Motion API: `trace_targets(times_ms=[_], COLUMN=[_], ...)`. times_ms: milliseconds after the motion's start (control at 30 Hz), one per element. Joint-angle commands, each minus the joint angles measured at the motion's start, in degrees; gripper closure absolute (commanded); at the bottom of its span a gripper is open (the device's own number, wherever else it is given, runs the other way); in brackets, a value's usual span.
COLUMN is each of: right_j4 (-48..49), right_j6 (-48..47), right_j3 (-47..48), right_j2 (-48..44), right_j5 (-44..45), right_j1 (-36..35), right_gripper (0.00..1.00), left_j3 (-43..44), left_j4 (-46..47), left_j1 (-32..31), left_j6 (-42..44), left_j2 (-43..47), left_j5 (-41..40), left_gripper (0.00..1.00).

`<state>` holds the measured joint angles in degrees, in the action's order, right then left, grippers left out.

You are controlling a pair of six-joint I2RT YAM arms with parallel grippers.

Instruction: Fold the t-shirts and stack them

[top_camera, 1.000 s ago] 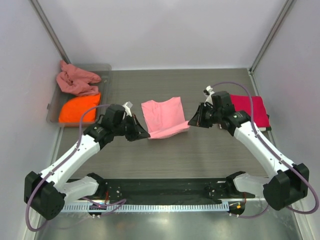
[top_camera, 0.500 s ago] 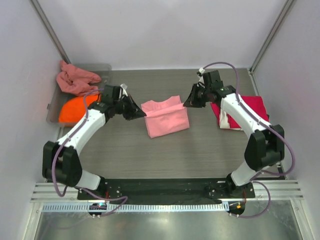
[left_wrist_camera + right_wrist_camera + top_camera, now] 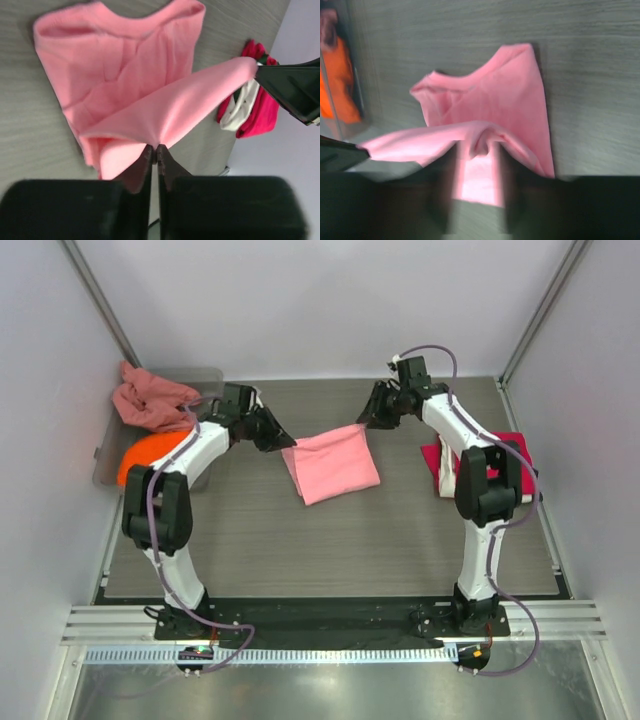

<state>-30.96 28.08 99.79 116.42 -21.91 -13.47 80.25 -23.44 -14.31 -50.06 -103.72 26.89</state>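
Observation:
The light pink t-shirt (image 3: pixel 332 465) lies on the middle of the table, its raised far edge stretched between both grippers. My left gripper (image 3: pixel 288 443) is shut on the left end of that edge, and its jaws pinch the pink fold (image 3: pixel 154 148). My right gripper (image 3: pixel 368 423) is at the right end. Its blurred fingers stand apart, with a loose bunch of pink cloth (image 3: pixel 481 140) between the tips. On the right, the crimson red t-shirt (image 3: pixel 502 453) tops a folded stack with a white one (image 3: pixel 447 476) showing under it. An orange t-shirt (image 3: pixel 150 455) and a dusty rose one (image 3: pixel 150 402) are at the left.
A grey plastic tray (image 3: pixel 212 380) stands at the far left and holds the orange and dusty rose shirts. The enclosure's walls close in the table on the left, right and back. Both arms reach far forward from their bases at the near edge.
Both grippers have carried the pink shirt's near edge down and away to the far side, folding it over. The right jaws have parted from shut.

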Motion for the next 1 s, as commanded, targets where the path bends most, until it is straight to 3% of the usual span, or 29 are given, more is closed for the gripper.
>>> trace_targets(times_ms=[0,100,200,400,733,967], right_j4=[1.60,1.87,4.49,8.63,10.48,8.99], right_j6=[0.14,0.14,-1.00,-3.90,-5.75,-6.72], right_j3=[6.11,8.14,3.94,-4.34,-2.23,-3.27], right_j2=[4.86,7.67,5.15,2.67,8.99,7.08], right_j5=[-1.12,1.25,2.22,2.32,-1.64,5.37], right_j1=[0.73,0.73,0.73,1.08,1.08,0.99], right_gripper=[0.33,0.03,0.03,0.21,0.20,0.24], left_j3=[3.51,4.57,2.65,-5.97,-7.13,-3.78], left_j4=[3.05,4.54,5.68,9.64,11.40,11.93], left_j1=[1.47,2.61,2.97,2.27,-0.46,-0.46], left_j6=[-1.35,-1.71,-0.65,0.93,2.16,1.11], left_j2=[-5.68,-8.07,-7.11,-2.02,-5.52,-10.88], left_j5=[-1.67,-6.04,-9.40,-13.88,-15.12,-13.27], left_gripper=[0.84,0.37,0.12,0.12,0.13,0.27])
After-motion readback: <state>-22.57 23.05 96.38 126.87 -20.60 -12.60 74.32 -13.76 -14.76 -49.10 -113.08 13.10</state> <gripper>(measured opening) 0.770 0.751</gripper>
